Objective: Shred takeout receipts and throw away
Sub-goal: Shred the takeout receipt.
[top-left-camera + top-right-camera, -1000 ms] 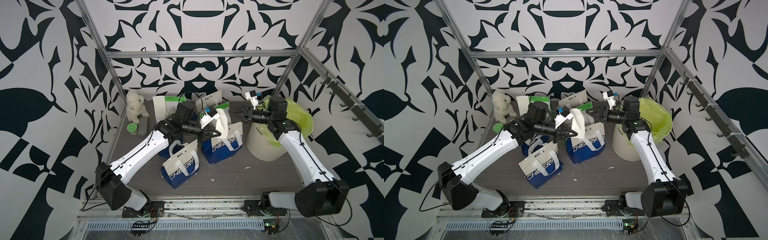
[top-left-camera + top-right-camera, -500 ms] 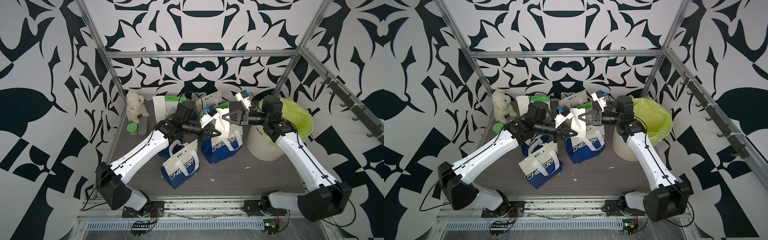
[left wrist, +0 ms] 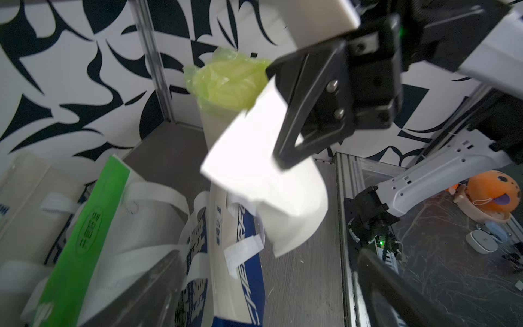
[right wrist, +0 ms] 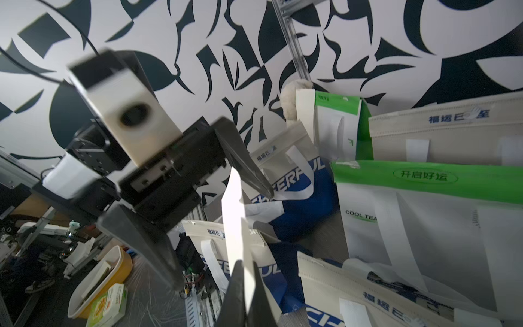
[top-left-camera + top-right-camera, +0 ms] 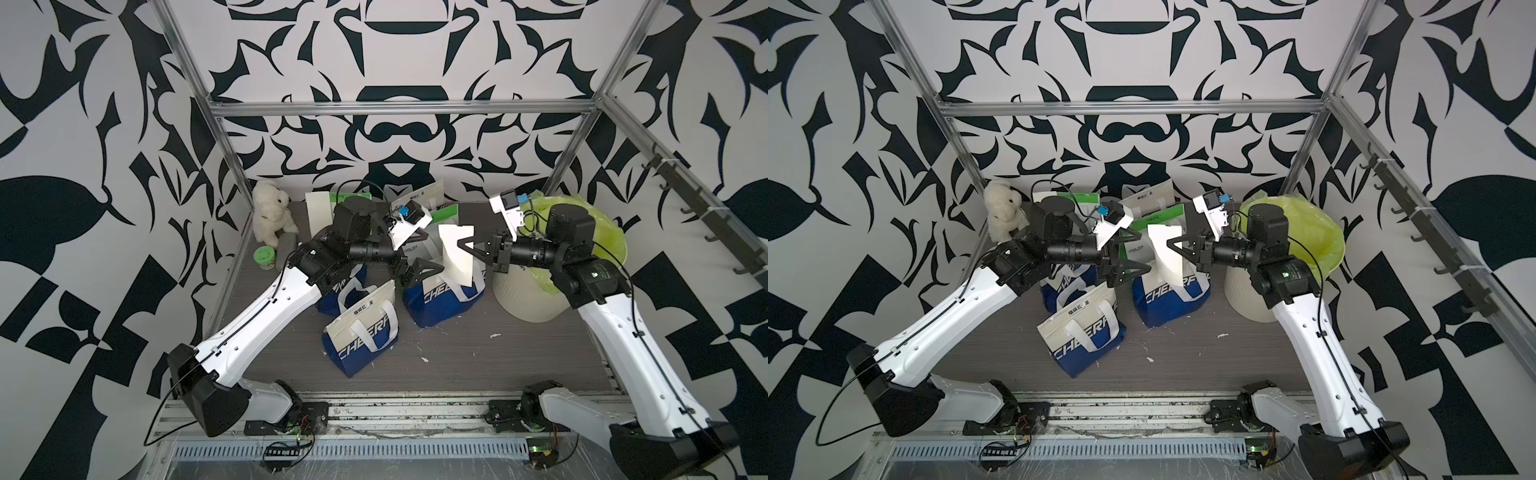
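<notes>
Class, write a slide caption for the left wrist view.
Right pincer shut on a white receipt above takeout bags, green-lined bin behind.

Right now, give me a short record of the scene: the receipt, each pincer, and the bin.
Receipt: held upright in the air, above a blue-and-white bag
Right pincer: shut on the receipt
Left pincer: open, close beside the receipt, not clamping it
Bin: white with a green liner, standing by the right arm, apart from the receipt
</notes>
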